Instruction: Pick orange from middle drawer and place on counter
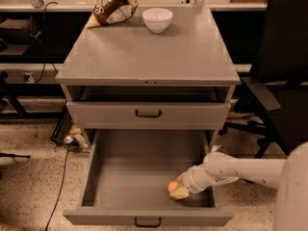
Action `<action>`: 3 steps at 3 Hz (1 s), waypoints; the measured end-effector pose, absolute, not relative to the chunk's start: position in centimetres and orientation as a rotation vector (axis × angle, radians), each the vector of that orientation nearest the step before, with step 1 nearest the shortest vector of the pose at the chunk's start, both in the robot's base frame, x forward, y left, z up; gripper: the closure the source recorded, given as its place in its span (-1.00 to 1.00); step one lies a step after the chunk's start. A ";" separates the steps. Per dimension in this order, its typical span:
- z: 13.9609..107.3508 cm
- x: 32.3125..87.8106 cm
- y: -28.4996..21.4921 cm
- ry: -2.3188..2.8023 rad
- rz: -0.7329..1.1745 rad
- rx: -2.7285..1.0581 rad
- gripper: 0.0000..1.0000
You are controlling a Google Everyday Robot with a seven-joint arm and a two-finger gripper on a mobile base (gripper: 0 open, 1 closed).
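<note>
The orange lies on the grey floor of the open middle drawer, near its front right corner. My gripper reaches in from the right on a white arm and is at the orange, touching it from the right and front. The orange is partly covered by the gripper. The counter is the flat grey top of the cabinet, above and behind the drawer.
A white bowl and a brown snack bag sit at the back of the counter. A closed drawer front is above the open drawer. A black office chair stands at the right. Cables and small items lie on the floor at the left.
</note>
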State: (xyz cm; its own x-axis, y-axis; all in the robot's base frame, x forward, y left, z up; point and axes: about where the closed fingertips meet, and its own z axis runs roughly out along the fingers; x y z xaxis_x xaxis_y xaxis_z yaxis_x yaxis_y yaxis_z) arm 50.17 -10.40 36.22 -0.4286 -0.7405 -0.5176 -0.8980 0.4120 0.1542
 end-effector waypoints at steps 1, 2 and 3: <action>37.8 50.0 -10.6 2.252 0.613 -1.373 0.91; 42.4 49.3 -11.0 2.154 0.648 -1.354 1.00; 51.7 48.1 -15.1 2.027 0.646 -1.300 1.00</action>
